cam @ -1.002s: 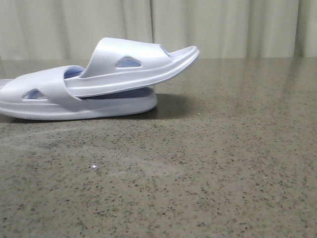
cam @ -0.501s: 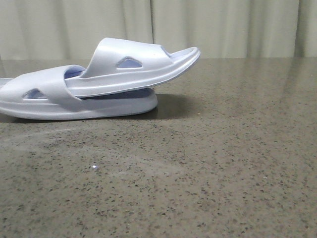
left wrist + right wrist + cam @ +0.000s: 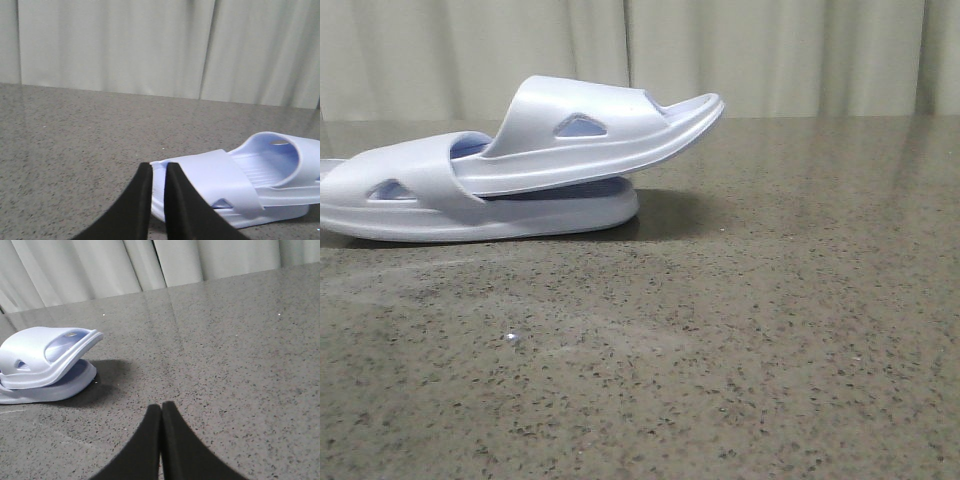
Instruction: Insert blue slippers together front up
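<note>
Background: pale pleated curtains are seen hanging behind a dark speckled stone table.
Task things: the blue slippers are found nested on the table, one slid under the strap of the other.
Lower slipper: it is laid flat on its sole, with a triangular cut-out shown in the strap's side.
Upper slipper: it is tilted, one end tucked under the lower strap and the free end raised clear of the lower sole.
Left gripper: the black fingers are brought almost together, a thin slit being left between them, and nothing is held. The pair is seen just beyond the fingertips; whether the tips touch the near slipper cannot be told from this angle.
Right gripper: the fingers are pressed together over bare table, with nothing between them. The pair is placed well apart from it, ahead and off to one side, with a shadow cast beside the raised end.
</note>
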